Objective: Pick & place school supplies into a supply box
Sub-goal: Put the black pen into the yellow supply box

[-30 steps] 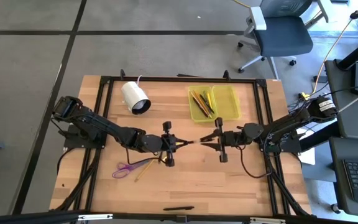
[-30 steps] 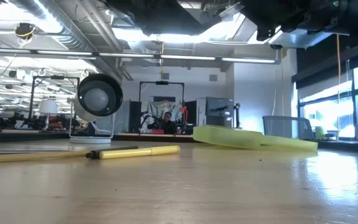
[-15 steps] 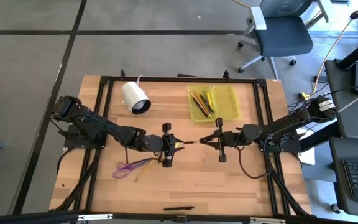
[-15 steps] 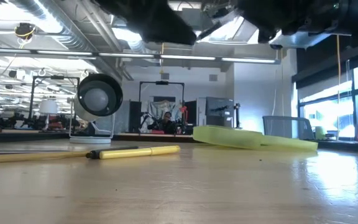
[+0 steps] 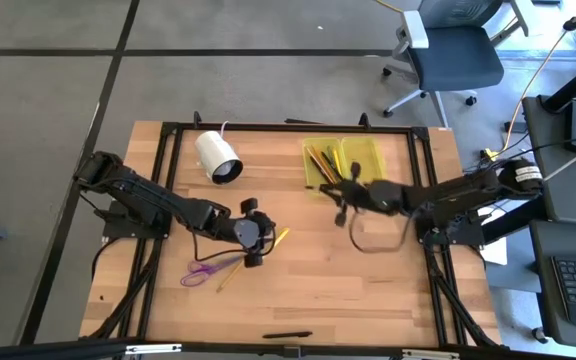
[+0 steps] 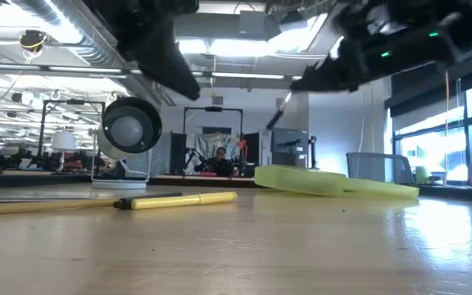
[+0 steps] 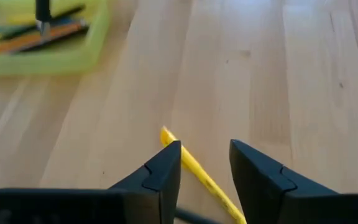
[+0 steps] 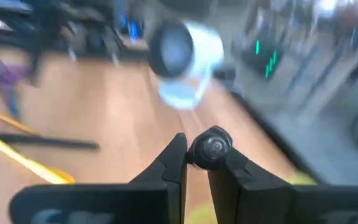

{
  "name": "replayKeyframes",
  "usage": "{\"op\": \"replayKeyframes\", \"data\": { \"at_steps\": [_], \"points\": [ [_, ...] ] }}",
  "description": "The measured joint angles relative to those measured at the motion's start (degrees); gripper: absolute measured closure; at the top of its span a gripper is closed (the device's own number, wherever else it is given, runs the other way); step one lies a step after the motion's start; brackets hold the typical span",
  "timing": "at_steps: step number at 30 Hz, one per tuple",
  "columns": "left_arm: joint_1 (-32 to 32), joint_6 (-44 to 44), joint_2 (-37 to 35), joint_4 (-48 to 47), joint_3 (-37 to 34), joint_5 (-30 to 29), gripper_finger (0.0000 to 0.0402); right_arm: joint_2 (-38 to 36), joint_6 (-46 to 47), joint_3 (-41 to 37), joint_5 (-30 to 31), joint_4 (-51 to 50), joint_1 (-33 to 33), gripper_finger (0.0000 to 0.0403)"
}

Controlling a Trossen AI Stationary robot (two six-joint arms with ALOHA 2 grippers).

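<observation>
The yellow-green supply box lies open at the table's far middle with several pens and pencils in its left half. My right gripper hovers at the box's near edge, shut on a dark pen. My left gripper stands open left of the table's middle. Its fingertips are well above a yellow pencil that lies flat on the wood. Purple scissors and another pencil lie left of it. My right gripper pinches the dark pen between its two fingers, close to the pen's round end, which faces the wrist camera. The pen is lifted clear of the table, and its thin free part slants down from the gripper above the box.
A white cylinder with a cable lies at the far left. A black pen lies at the near edge, and a yellow marker shows in the low view. Bare wood stretches across the middle and near right.
The two grippers stood tip to tip at the table's middle. My right gripper has swung toward the far edge, up to the supply box, carrying the dark pen. My left gripper has drawn back toward the table's left and near edge, without the pen.
</observation>
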Motion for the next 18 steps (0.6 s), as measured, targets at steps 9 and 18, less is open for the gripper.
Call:
{"op": "replayKeyframes", "data": {
  "at_steps": [9,18],
  "points": [
    [0.02,-2.0,0.0,-1.33,0.0,0.47,0.0279,0.04,11.24,19.67,-15.36,-40.58,-17.46,0.0356],
    [0.02,-2.16,0.0,-1.57,0.0,2.21,0.0285,6.58,11.84,28.61,-27.11,-53.84,-28.65,0.0351]
  ]
}}
